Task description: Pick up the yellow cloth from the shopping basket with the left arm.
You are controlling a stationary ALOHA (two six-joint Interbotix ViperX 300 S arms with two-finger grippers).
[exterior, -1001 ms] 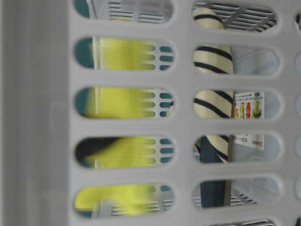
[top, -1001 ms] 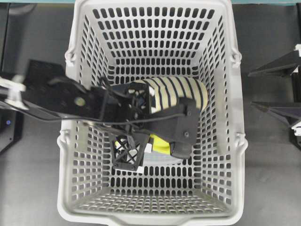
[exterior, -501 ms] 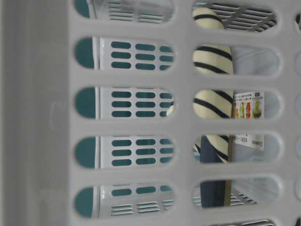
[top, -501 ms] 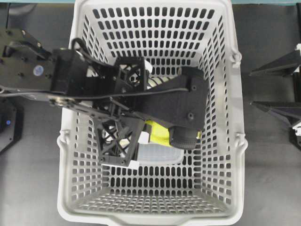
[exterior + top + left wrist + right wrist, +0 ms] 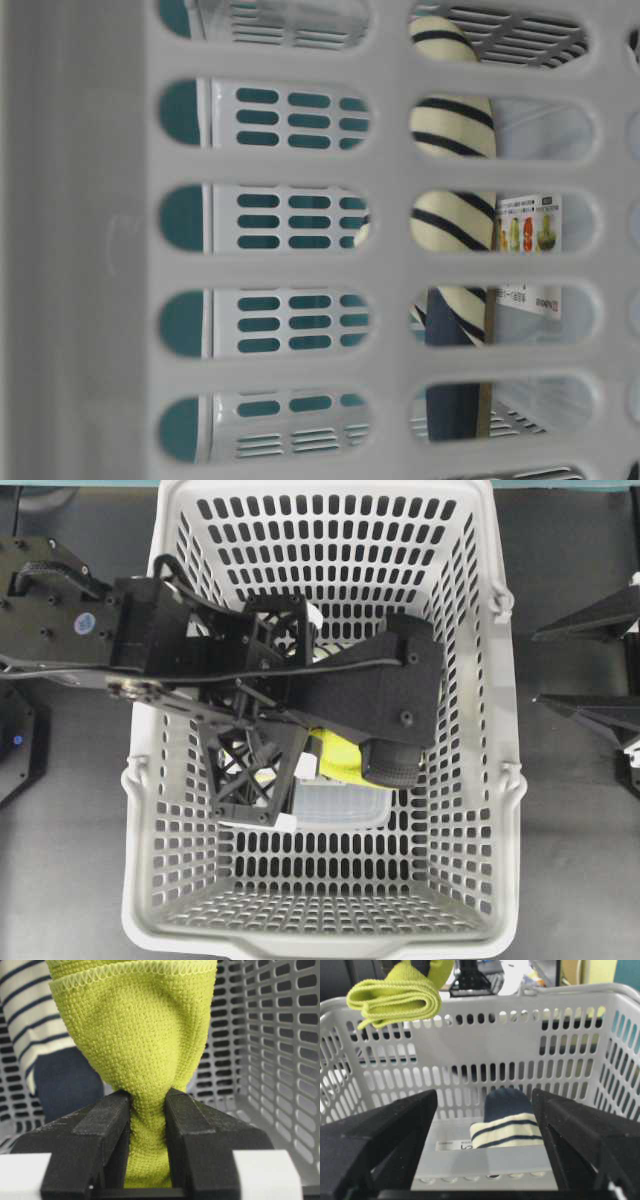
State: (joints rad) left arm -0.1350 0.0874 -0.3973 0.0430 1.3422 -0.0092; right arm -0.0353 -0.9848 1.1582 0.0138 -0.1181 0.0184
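Since the yellow cloth (image 5: 135, 1050) is a soft, light terry weave that bunches wherever it is squeezed, it looks easy to lift but floppy, and a bite on a gathered fold is probably the surest hold, as a thin edge might slip free. At the left of the overhead view the left arm (image 5: 90, 630) reaches in over the shopping basket (image 5: 480, 780), and its tool (image 5: 148, 1105) is clenched on the cloth: in its own wrist view the two black pads (image 5: 107, 1125) pinch a narrow waist of fabric while the rest fans out wide above them. Seen from the right arm's camera, the cloth hangs at the upper left of the frame, above the basket's far rim and clear of its floor. Further right, the right tool (image 5: 485, 1110) stands spread wide, grasping nothing, with a striped slipper (image 5: 507, 1127) lying in the basket between its fingers' outlines.
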